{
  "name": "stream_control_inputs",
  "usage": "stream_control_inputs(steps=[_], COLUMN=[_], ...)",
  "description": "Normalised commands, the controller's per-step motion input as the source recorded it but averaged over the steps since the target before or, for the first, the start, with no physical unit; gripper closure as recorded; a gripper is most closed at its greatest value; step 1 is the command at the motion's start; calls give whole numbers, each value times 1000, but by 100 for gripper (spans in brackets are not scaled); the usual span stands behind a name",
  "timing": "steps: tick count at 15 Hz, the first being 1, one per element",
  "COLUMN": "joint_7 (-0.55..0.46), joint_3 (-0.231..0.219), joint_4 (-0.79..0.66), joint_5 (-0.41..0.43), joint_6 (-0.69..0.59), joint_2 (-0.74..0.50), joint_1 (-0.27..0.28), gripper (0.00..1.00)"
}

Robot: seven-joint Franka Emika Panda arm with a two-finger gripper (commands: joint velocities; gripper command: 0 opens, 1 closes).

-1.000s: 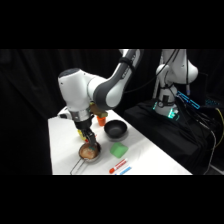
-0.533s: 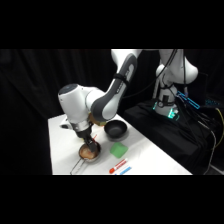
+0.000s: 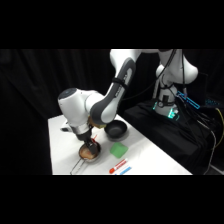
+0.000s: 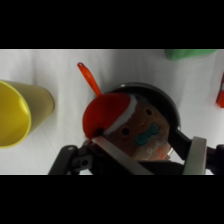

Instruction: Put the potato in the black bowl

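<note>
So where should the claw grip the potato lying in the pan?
Probably across the potato's brown middle, below its red hat, coming straight down. It lies flat in the pan, whose rim would block a sideways approach, and the open claw straddles its lower part.

Dim room, soft blur (table brightest).

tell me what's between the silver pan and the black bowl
Nothing: between silver pan and black bowl the side view shows bare table.
</note>
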Motion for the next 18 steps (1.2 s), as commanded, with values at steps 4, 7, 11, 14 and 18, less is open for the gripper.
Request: stream_control_inputs(steps=[4,7,11,14,18], joint_7=[-18,-10,-18,16,119], joint_3=[83,79,91,77,9], joint_4=[234,224,229,152,-47], joint_5=[97,96,128,102,-2], joint_6=[-138,-147,-171,-200,-290], joint_2=[157,125,114,16,-285], joint_1=[-86,-87,-110,-75,31], gripper=[32,58,88,97,93])
